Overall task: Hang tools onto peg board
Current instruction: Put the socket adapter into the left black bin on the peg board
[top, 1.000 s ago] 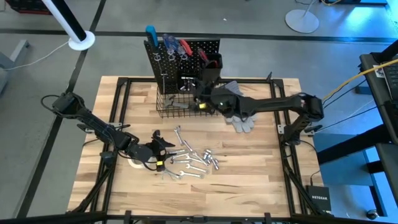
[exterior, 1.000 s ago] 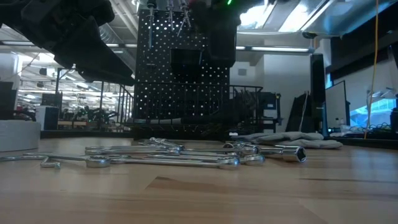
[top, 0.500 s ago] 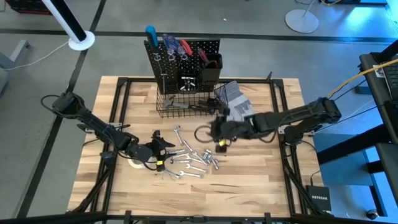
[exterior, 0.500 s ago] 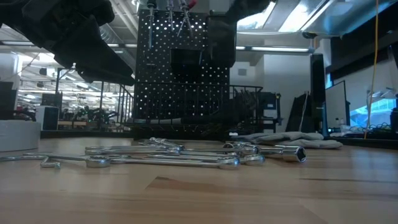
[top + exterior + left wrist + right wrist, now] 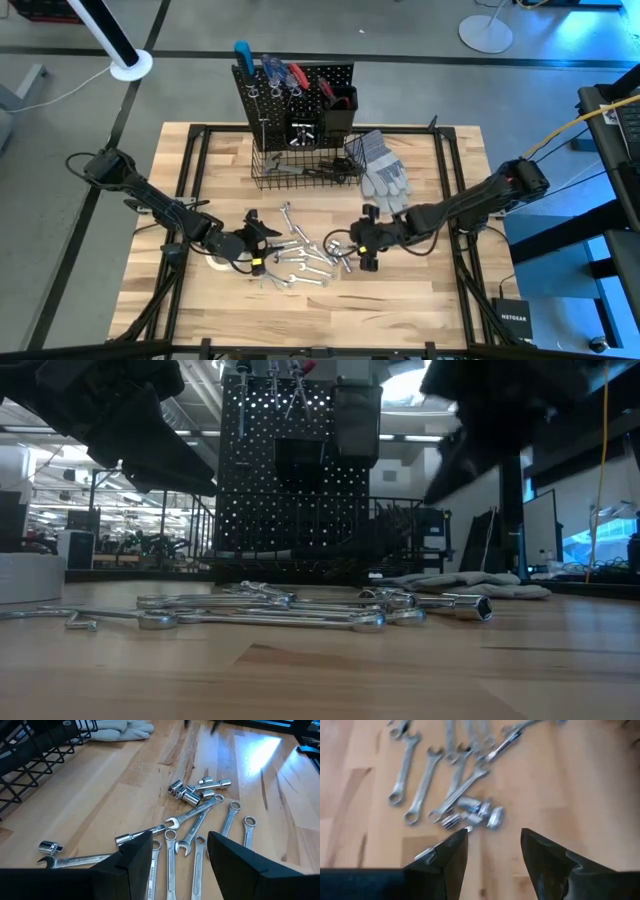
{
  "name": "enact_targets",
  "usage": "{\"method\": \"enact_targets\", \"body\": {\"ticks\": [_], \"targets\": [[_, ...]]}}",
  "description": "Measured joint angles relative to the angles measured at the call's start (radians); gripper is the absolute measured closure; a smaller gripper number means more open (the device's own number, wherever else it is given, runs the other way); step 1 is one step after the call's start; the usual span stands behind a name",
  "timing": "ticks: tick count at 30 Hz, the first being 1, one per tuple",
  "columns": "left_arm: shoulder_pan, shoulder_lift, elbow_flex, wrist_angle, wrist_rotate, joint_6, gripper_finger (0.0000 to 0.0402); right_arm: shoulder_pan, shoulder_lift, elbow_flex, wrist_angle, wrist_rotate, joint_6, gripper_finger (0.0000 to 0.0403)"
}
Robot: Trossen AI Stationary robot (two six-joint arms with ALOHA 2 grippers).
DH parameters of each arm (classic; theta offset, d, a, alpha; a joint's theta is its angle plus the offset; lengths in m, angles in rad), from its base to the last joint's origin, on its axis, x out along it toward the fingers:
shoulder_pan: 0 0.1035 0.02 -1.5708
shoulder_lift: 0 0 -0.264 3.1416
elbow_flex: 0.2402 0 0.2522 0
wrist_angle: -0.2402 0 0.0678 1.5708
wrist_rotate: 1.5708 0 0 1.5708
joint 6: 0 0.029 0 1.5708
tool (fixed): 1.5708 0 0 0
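Note:
Several silver wrenches [image 5: 305,255] and small sockets [image 5: 477,815] lie flat in a loose pile on the wooden table. Both grippers hold nothing. My left gripper [image 5: 262,240] hovers open at the pile's left edge, its fingers straddling wrench ends [image 5: 180,865] from above without touching. My right gripper [image 5: 362,242] hangs open just right of the pile, slanting down toward the sockets [image 5: 495,855]. The black peg board [image 5: 295,85] stands upright at the table's far side, with red- and blue-handled tools hanging on it.
A black wire basket [image 5: 300,165] sits at the peg board's base, and grey work gloves [image 5: 380,165] lie to its right. A white tape roll [image 5: 215,262] lies under my left arm. Bare wood stretches along the near edge and right side.
My right gripper has swung away from the peg board toward the table's near edge and down, tipping its fingers downward, and now hangs by the wrench pile's right side. It stays open. The gloves it covered now show.

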Motion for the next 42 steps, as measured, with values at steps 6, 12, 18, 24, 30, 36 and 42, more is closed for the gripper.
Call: {"method": "enact_targets", "body": {"ticks": [6, 12, 18, 24, 30, 36, 42], "targets": [[0.001, 0.000, 0.000, 0.002, 0.000, 0.000, 0.0219, 0.000, 0.055, -0.120, 0.207, -0.076, 0.088, 0.0215], [0.001, 0.000, 0.000, 0.003, 0.000, 0.000, 0.0219, 0.005, 0.148, -0.127, 0.267, -0.103, 0.114, 0.0215], [0.001, 0.000, 0.000, 0.004, 0.000, 0.000, 0.0219, 0.005, 0.192, -0.127, 0.290, -0.103, 0.158, 0.0215], [0.001, 0.000, 0.000, 0.006, 0.000, 0.000, 0.0219, 0.004, 0.196, -0.127, 0.289, -0.094, 0.182, 0.0215], [0.001, 0.000, 0.000, 0.006, 0.000, 0.000, 0.0219, 0.005, 0.236, -0.127, 0.305, -0.083, 0.208, 0.0215], [0.001, 0.000, 0.000, 0.005, 0.000, 0.000, 0.0219, 0.005, 0.255, -0.123, 0.294, -0.062, 0.209, 0.0215], [0.001, 0.000, 0.000, 0.005, 0.000, 0.000, 0.0219, 0.005, 0.255, -0.122, 0.258, -0.065, 0.199, 0.0222]]}}
